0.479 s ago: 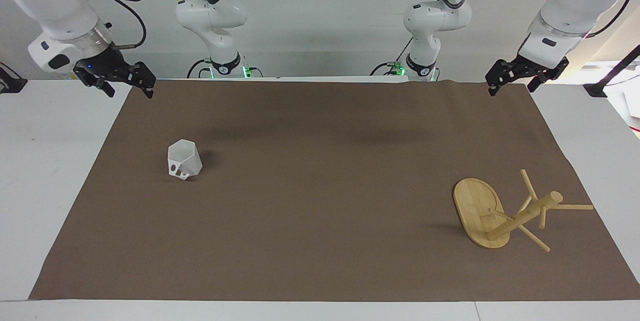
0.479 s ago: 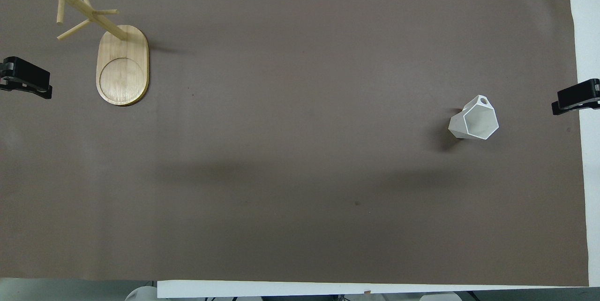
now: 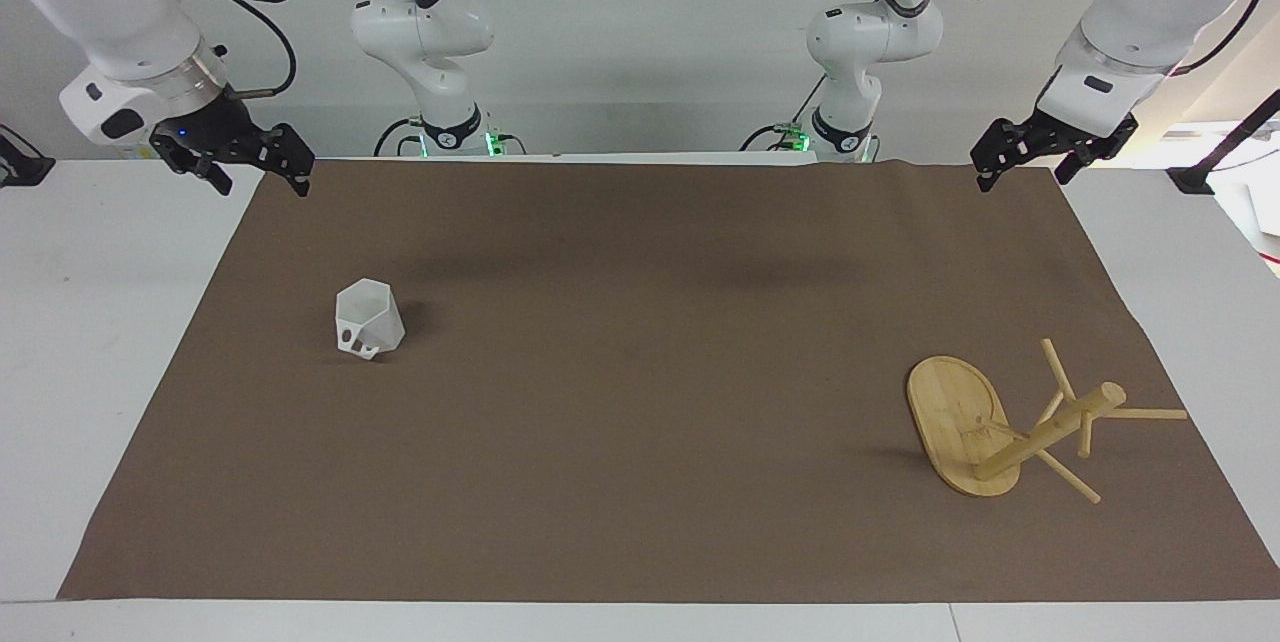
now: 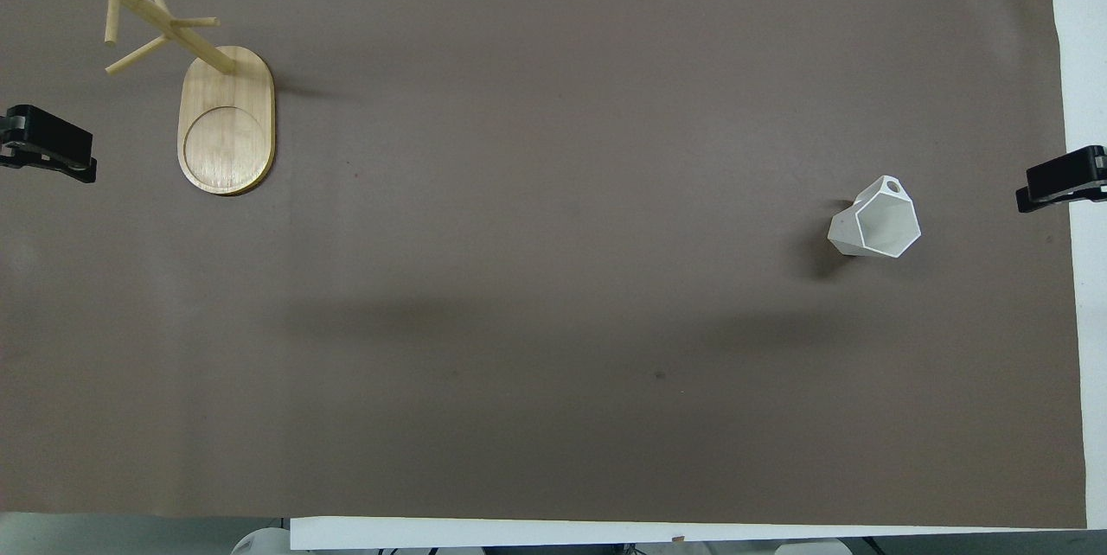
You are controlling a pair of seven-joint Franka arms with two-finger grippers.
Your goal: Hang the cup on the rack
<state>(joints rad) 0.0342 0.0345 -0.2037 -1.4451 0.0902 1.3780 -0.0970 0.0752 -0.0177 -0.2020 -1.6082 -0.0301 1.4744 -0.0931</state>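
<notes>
The cup [image 3: 368, 319] is a small white faceted mug standing mouth up on the brown mat toward the right arm's end, its holed handle [image 4: 891, 186] pointing away from the robots. The rack [image 3: 962, 427], a bamboo mug tree with an oval base [image 4: 227, 127], a round post and several thin pegs, stands toward the left arm's end, farther from the robots than the cup. My right gripper [image 3: 260, 184] hangs open over the mat's edge at its own end, well clear of the cup. Over the mat's other end, my left gripper [image 3: 1022, 178] hangs open and empty.
A brown mat [image 3: 640, 482] covers most of the white table [image 3: 90, 342]. In the overhead view only the tip of the left gripper [image 4: 52, 159] and of the right gripper [image 4: 1051, 190] shows at the side edges.
The right arm has shifted very slightly at the mat's edge. The cup, the rack and the left arm stay where they were.
</notes>
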